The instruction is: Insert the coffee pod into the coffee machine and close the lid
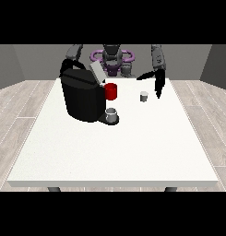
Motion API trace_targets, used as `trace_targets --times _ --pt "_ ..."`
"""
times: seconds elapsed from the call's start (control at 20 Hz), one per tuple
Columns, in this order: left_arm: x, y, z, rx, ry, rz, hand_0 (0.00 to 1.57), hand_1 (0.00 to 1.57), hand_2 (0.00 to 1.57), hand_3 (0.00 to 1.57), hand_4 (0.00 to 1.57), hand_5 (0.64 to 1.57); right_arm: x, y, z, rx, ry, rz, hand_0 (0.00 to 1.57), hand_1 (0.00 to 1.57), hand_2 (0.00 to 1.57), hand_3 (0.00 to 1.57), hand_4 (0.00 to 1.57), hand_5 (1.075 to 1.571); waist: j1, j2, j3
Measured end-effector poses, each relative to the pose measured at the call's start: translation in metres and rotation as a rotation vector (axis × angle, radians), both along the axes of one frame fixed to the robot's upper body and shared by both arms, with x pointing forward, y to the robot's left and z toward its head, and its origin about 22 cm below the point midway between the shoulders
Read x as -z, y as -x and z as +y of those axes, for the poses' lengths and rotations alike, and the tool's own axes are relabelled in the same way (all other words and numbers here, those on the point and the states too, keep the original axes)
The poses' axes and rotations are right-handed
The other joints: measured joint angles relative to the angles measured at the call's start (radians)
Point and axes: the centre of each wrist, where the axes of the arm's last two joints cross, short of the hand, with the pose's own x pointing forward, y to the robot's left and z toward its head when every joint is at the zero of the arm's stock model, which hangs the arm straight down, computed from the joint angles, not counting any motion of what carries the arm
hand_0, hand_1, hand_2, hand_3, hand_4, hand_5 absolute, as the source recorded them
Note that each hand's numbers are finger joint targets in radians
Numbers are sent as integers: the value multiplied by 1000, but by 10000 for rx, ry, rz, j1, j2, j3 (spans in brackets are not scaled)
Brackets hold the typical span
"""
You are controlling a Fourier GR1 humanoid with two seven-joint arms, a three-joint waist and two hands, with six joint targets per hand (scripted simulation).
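The coffee pod [144, 96] stands upright on the white worktop [114, 152], right of the coffee machine [83, 98] — its lid [98, 72] raised. The hand at the view's right [158, 86] hangs just beside the pod, fingers straight, holding nothing.

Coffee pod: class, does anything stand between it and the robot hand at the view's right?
Nothing visible does. The coffee pod stands alone on the white table, and the robot hand hangs just beside it, apart from it. The red cup and coffee machine are on the pod's other side.
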Motion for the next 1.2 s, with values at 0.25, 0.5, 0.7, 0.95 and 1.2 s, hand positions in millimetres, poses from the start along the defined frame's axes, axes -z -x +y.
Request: trace_targets --times 0.25,0.5,0.7,0.95,1.2 --pt "9 -4 0 332 -767 430 105 105 502 0 0 1571 9 -4 -6 116 223 335 0 0 0 0 410 1571 40 -79 1" --pt "28 -4 -2 189 -1248 916 807 807 847 501 0 1571 11 -4 -3 97 351 597 0 0 0 0 393 1571 -40 -212 0" --pt "31 -4 7 177 -2063 1170 634 634 756 487 0 1571 16 0 0 57 221 696 0 0 0 0 465 1571 -144 -275 0" --pt "39 -6 7 356 -3046 1183 547 547 697 454 0 1571 12 -5 8 -21 250 612 0 0 0 0 520 1571 -246 -83 -1" --pt "36 -16 -1 416 -3887 871 719 719 851 619 151 1571 15 -7 10 -15 219 694 0 0 0 0 515 1571 -263 -91 3"
